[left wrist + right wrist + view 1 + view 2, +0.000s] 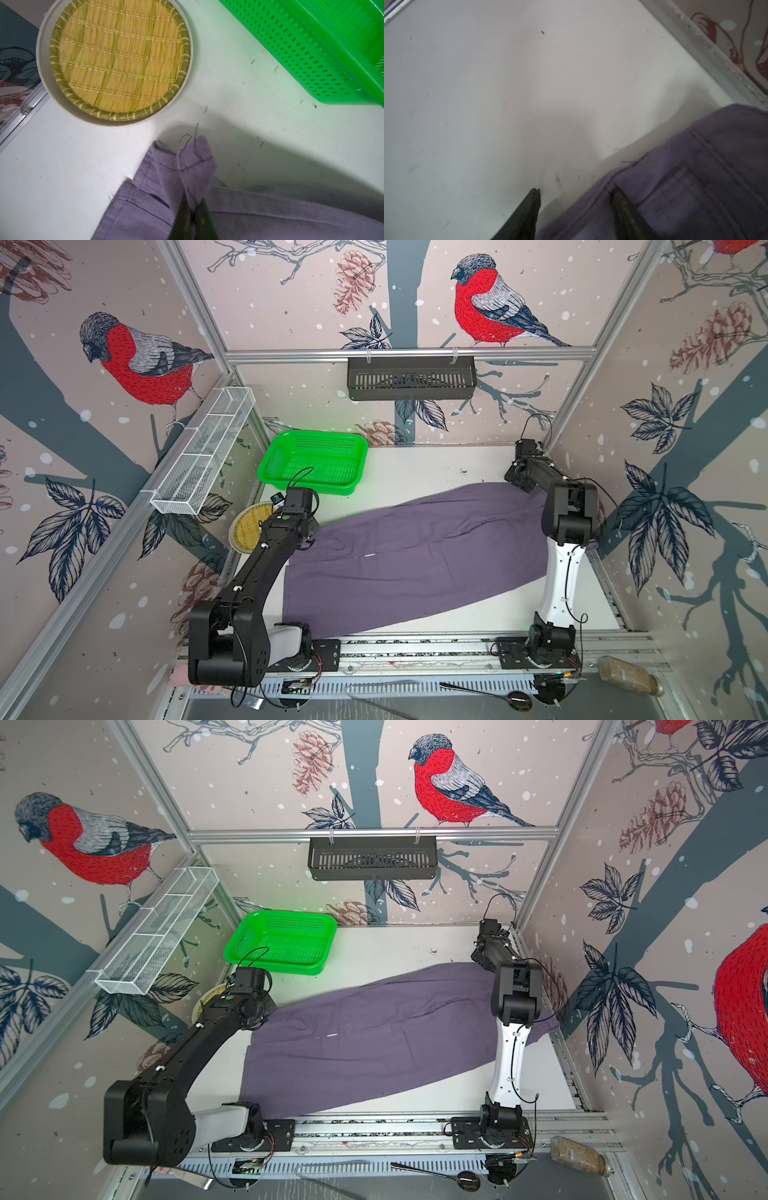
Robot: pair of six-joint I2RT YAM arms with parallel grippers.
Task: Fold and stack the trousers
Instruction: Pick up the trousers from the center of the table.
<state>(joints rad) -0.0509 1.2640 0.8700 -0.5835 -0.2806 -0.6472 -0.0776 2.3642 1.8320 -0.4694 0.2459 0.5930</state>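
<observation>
Trousers (415, 564), likely soft, limp and light, lie spread on the worktop (415, 472) between the hands: left hand (195, 207) clenched on one corner, right hand (576, 195) released, jaws astride the opposite edge, probably the best holds.
</observation>
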